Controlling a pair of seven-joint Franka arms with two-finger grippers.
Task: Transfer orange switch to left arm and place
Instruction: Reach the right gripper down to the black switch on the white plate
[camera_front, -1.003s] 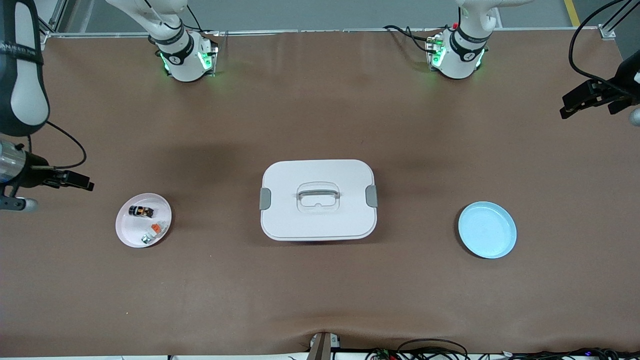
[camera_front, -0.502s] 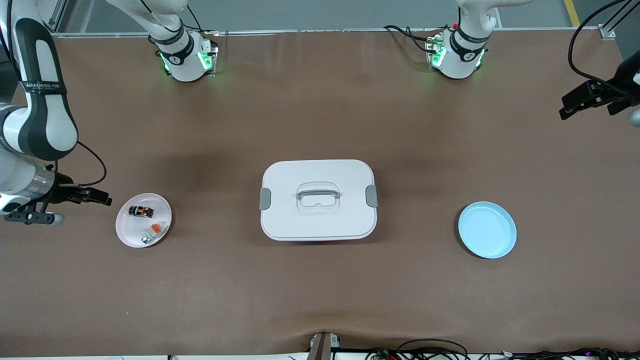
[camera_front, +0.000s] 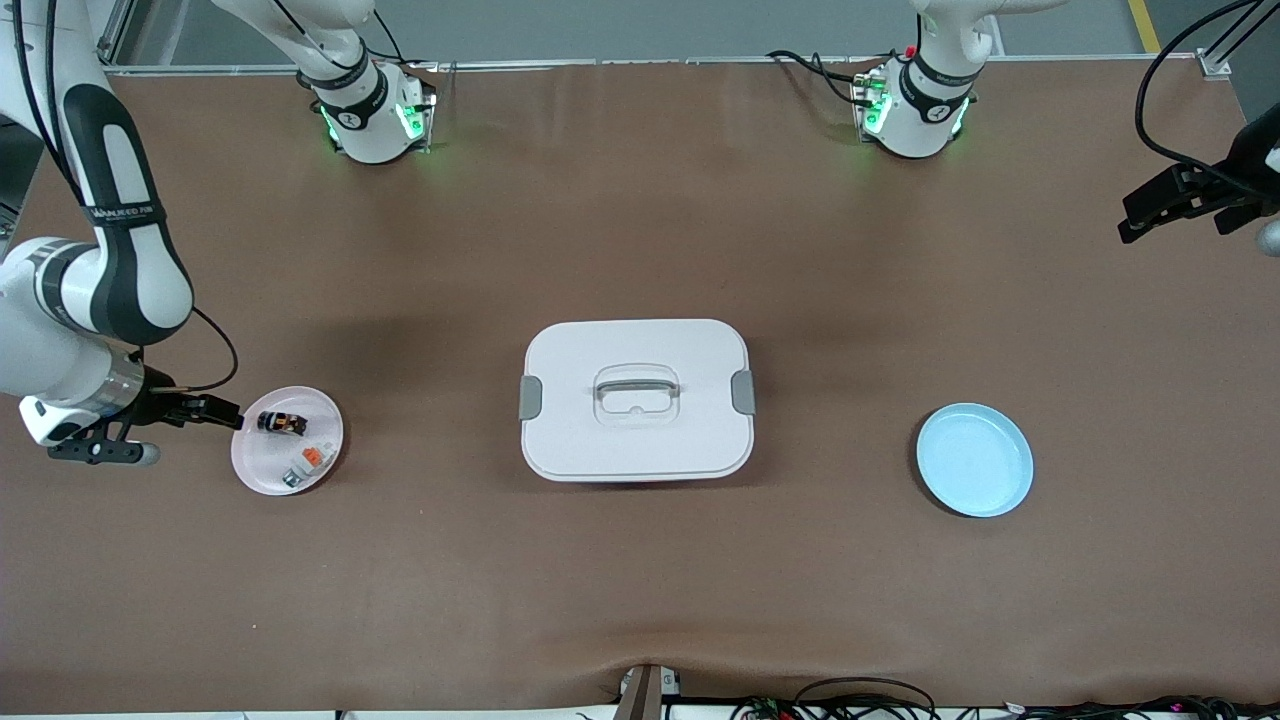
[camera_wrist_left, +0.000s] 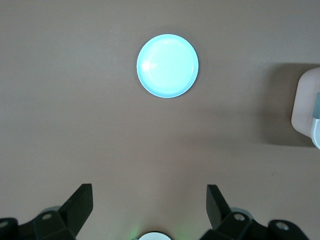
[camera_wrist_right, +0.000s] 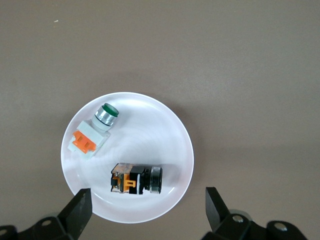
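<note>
The orange switch (camera_front: 281, 423), black with an orange part, lies on its side in a small white plate (camera_front: 262, 462) toward the right arm's end of the table. In the right wrist view the switch (camera_wrist_right: 136, 180) lies in the plate (camera_wrist_right: 150, 135) just ahead of my fingertips. My right gripper (camera_front: 230, 410) is open and empty over the plate's edge, its jaws wide apart (camera_wrist_right: 148, 196). The white box (camera_front: 636, 400) with grey handle and latches stands mid-table. My left gripper (camera_front: 1126, 224) is open and empty (camera_wrist_left: 150, 189), high over the left arm's end of the table.
A white-grey piece with an orange tab (camera_front: 308, 458) lies in the same plate, nearer the front camera than the switch (camera_wrist_right: 92, 132). A light blue plate (camera_front: 975, 460) sits toward the left arm's end, also in the left wrist view (camera_wrist_left: 167, 65). The box's corner shows there (camera_wrist_left: 306, 105).
My right arm has swung in from the table's end, bringing its open gripper to the white plate's edge. The left arm has hardly moved.
</note>
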